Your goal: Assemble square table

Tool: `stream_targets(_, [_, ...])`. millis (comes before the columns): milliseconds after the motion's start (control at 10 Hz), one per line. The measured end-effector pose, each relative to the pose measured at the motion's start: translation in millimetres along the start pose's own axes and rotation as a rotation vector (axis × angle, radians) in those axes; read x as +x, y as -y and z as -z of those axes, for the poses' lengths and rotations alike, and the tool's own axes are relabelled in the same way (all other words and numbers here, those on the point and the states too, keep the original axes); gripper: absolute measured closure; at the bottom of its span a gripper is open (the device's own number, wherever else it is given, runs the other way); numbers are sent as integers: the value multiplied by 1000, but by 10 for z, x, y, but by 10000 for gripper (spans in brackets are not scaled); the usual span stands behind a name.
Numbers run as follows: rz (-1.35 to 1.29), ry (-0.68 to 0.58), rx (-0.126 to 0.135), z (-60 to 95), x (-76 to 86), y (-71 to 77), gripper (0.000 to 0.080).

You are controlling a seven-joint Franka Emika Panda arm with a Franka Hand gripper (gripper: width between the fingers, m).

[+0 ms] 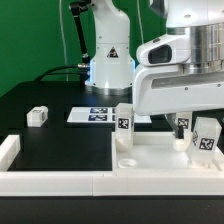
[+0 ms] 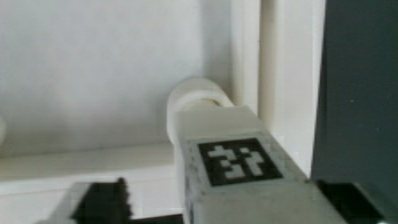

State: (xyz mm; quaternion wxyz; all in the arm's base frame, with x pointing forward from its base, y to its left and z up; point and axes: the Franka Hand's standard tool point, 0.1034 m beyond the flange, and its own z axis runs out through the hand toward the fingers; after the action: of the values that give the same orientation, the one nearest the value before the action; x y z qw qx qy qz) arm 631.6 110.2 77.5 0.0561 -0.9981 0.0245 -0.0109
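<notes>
White plastic makes up nearly everything here: the square tabletop (image 1: 150,158) lies on the black surface (image 1: 60,140) with its rimmed, tray-like face up, at the exterior view's lower right, against the long white border rail (image 1: 50,182).

The only labels on the parts are square black-and-white tags made of blocky patterns, not letters. One shows clearly in the wrist view, on the flat side of the leg (image 2: 222,150) that fills the middle of that picture: a white block figure on a black square with a white margin. Similar tags show on the same leg (image 1: 205,138) in the exterior view, on another leg (image 1: 123,122) standing upright at the slab's far corner, and in two rows on the marker board (image 1: 98,115) behind it. The robot base (image 1: 108,65) bears a black-and-white triangular warning label (image 1: 111,50), too small to read. A loose leg (image 1: 37,116) lies well apart, toward the exterior view's left.

The claw (image 2: 222,203) straddles the tagged leg: one dark finger (image 2: 107,200) stands clear of the leg's side with slab visible between them, so the jaws are parted and nothing is gripped. The leg's rounded end rests on the tabletop (image 2: 89,90), just beside its raised rim, with black surface beyond the rim.
</notes>
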Motion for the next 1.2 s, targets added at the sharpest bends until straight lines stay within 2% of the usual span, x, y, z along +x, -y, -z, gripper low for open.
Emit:
stream_targets(100, [-52, 1, 2, -3, -2, 4, 414])
stream_targets(200, [-124, 1, 3, -4, -2, 6, 510])
stream_targets(600, [-369, -5, 5, -5, 4, 12, 510])
stream_targets(800, [-701, -40, 21, -18, -38, 73, 510])
stream_targets(900, [-950, -33, 53, -27, -51, 77, 509])
stream_targets(1000, [-1130, -34, 104, -31, -49, 65, 508])
stream_targets(1100, [-1237, -31, 123, -32, -64, 73, 508])
stream_targets(1200, [-1323, -26, 122, -41, -74, 101, 508])
